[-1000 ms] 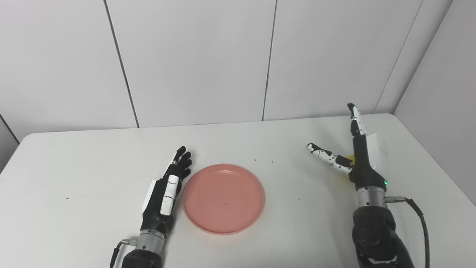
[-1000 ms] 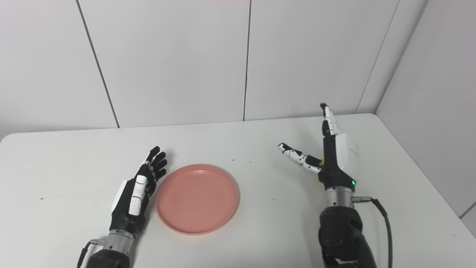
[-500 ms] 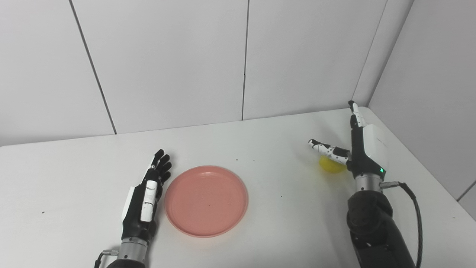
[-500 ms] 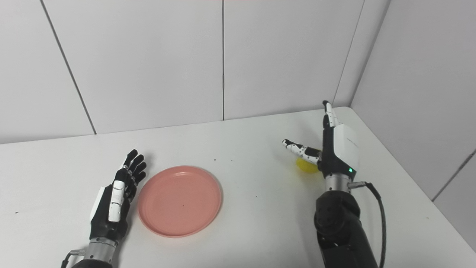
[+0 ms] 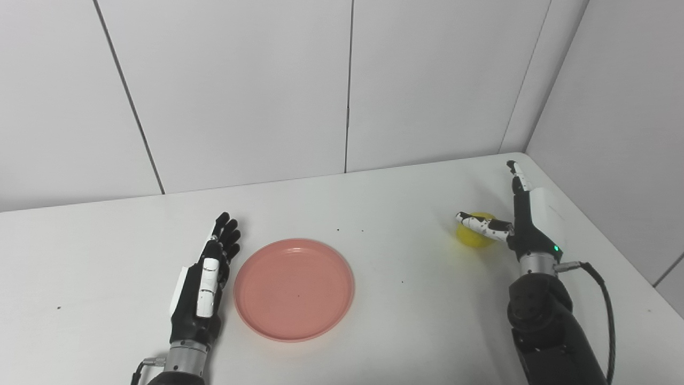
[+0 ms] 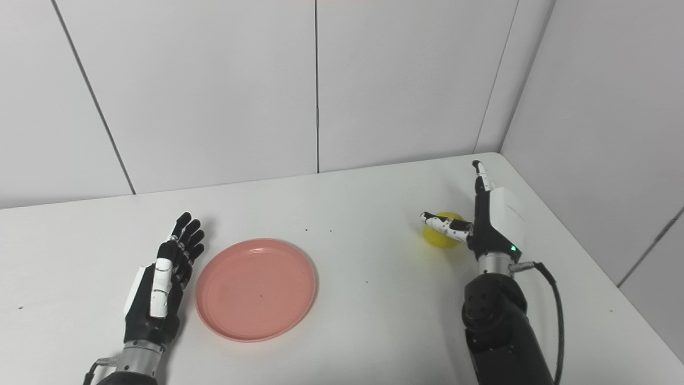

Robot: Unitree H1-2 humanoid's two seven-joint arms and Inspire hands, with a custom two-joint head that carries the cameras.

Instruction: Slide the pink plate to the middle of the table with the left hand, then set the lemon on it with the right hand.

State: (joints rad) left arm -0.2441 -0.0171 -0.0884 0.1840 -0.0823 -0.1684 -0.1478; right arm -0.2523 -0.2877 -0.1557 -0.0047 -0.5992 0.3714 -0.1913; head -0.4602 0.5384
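- The pink plate lies flat on the white worktop, just to the inner side of the left hand, roughly mid-worktop; judging by that, the sliding step looks done.
- The left hand rests beside the plate's rim with fingers straight and spread, holding nothing; whether it touches the rim is hard to tell.
- The step in hand appears to be the lemon pickup: the right hand stands edge-up, fingers extended and thumb splayed wide, empty.
- The lemon sits on the worktop just inside the right hand's palm, under the outstretched thumb, well apart from the plate.
- Next, the right hand likely needs to settle around the lemon and curl fingers and thumb onto it before lifting.
- Then it must carry the fruit inward, toward the left hand's side, and set it on the plate.
- A round lemon may roll off if nudged rather than enclosed.
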